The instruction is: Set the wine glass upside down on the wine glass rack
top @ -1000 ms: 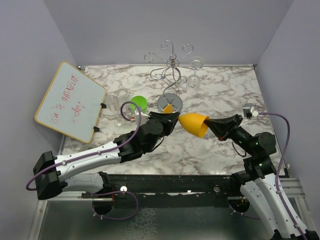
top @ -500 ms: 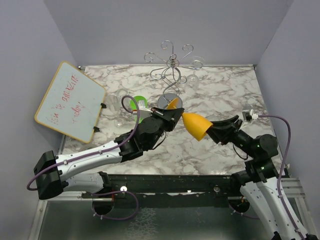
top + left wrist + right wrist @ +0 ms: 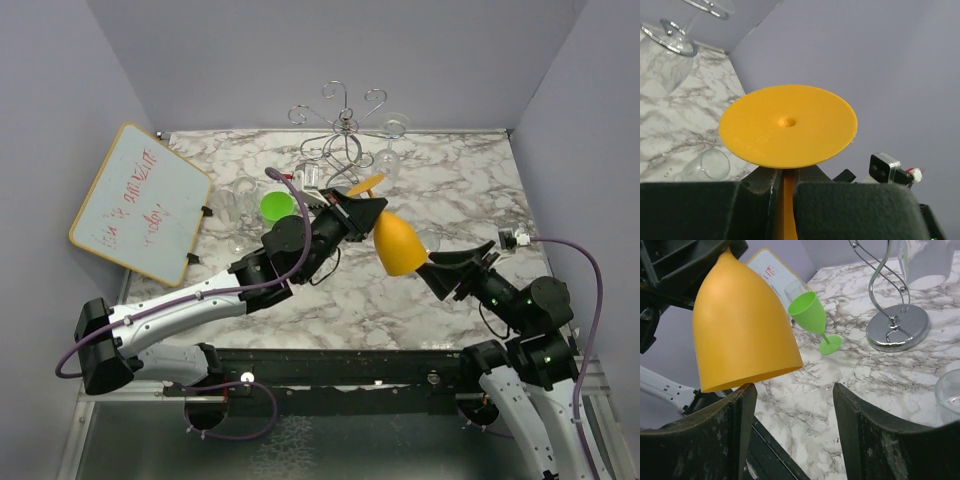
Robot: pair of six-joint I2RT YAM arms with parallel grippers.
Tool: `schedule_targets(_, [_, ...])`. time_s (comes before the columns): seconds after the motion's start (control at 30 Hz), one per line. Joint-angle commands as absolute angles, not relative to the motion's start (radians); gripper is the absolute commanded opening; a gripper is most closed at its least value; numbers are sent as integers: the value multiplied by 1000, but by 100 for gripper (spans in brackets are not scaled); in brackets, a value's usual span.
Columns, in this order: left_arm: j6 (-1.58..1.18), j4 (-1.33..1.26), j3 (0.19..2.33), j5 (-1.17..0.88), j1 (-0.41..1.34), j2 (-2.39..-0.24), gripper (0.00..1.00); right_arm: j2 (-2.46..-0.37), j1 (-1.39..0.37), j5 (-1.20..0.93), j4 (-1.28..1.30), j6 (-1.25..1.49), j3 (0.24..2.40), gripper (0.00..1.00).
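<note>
Orange plastic, the wine glass (image 3: 398,243) has changed hands. The left gripper (image 3: 365,208) is now clenched on its stem just under the foot, while the right gripper (image 3: 458,262) has spread its 2 fingers off the bowl, though the rim may still brush 1. Bowl down in mid-air, the glass hangs near the rack (image 3: 340,135), ready to be carried across.

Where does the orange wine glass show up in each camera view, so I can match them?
Top external: orange wine glass, centre, tilted between the two arms.
Left wrist: centre; its round foot faces the camera, stem pinched in the left claw.
Right wrist: upper left; only the bowl shows.
Shared landmark: the marble table, in all three views.
</note>
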State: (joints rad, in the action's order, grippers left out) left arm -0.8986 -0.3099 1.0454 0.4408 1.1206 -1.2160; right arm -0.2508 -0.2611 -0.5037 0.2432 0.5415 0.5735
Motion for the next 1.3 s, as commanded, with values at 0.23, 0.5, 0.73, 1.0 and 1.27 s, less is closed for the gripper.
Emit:
schedule_targets(0.23, [-303, -232, 1108, 287, 1121, -1206, 0, -263, -265, -416, 533, 522, 716, 71])
schedule_targets(0.5, [-114, -201, 1052, 154, 1121, -1157, 0, -392, -265, -429, 397, 672, 824, 73])
schedule_targets(0.73, [-45, -231, 995, 12, 1122, -1139, 0, -548, -265, -332, 462, 1025, 931, 72])
schedule_targets(1.0, [-38, -257, 976, -36, 1123, -1139, 0, -577, -265, -497, 259, 1173, 876, 70])
schedule_targets(1.27, [-23, -259, 995, -105, 1122, -1164, 0, -608, -265, -569, 178, 1187, 825, 61])
